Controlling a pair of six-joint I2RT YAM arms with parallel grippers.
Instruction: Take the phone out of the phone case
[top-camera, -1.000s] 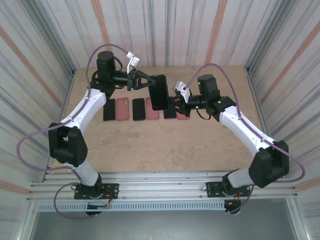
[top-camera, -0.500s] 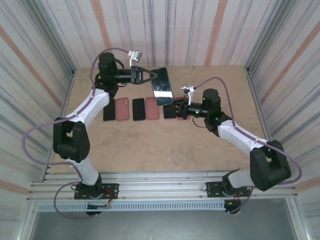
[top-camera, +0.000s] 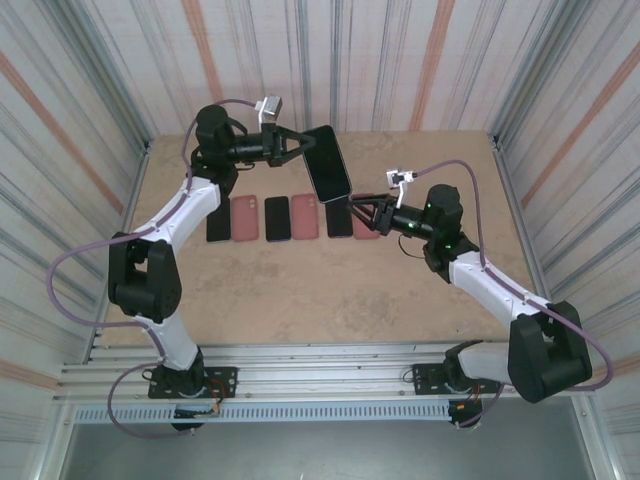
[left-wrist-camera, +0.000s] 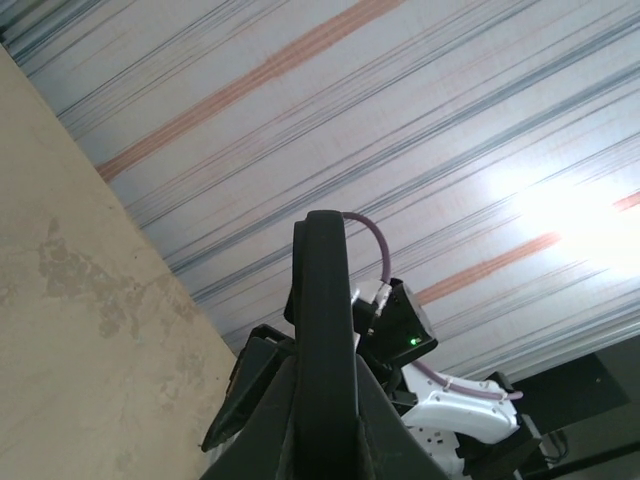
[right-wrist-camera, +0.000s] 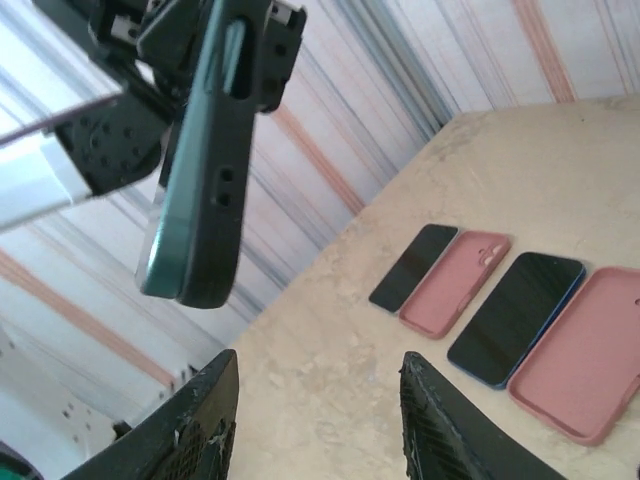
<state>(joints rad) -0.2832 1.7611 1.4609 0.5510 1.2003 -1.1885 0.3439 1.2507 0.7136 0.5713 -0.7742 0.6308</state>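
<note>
Phone in its dark case (top-camera: 328, 162) is held in the air above the far half of the tan table (top-camera: 300, 290), pinched at one end by the left gripper (top-camera: 298, 149). Below it lies a row of three bare phones (top-camera: 277, 218) alternating with three pink cases (top-camera: 243, 218). The left arm reaches high and level. The right gripper (top-camera: 358, 212) hovers high near the held phone, fingers (right-wrist-camera: 205, 420) apart and empty, hiding part of the last pink case.

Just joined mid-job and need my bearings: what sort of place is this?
Probably a closed robot test booth: striped walls box in a tan table, both arms bolt to a metal rail, and phones and pink cases lie in rows.
</note>
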